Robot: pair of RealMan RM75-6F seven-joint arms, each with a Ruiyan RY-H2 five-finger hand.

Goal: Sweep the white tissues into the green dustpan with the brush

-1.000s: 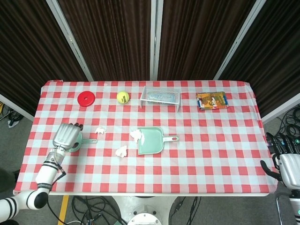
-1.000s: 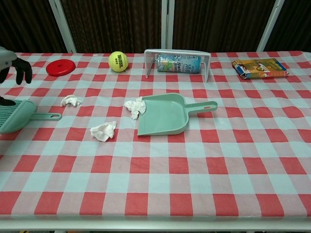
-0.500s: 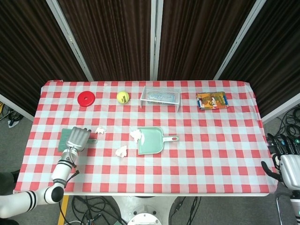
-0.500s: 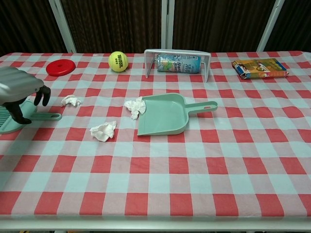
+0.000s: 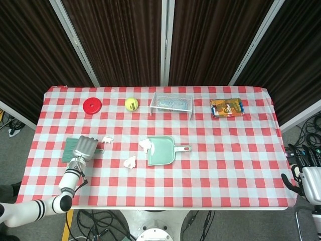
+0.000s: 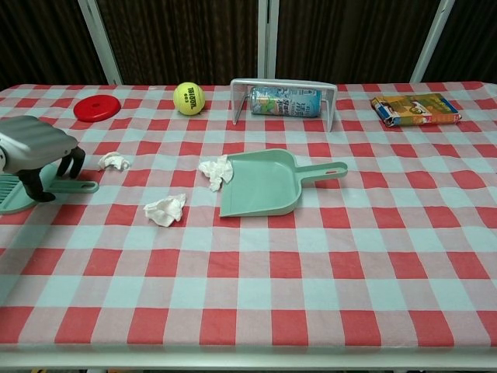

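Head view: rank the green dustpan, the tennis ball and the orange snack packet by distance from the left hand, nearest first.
From the left hand:
1. Tennis ball, back of the table, and green dustpan, table centre: too close to call.
2. Orange snack packet, far right rear.

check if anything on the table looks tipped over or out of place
The can lies on its side under the white rack. Three crumpled tissues lie loose left of the green dustpan, one touching its mouth.

Head overhead, chest low; shared table [image 5: 235, 165].
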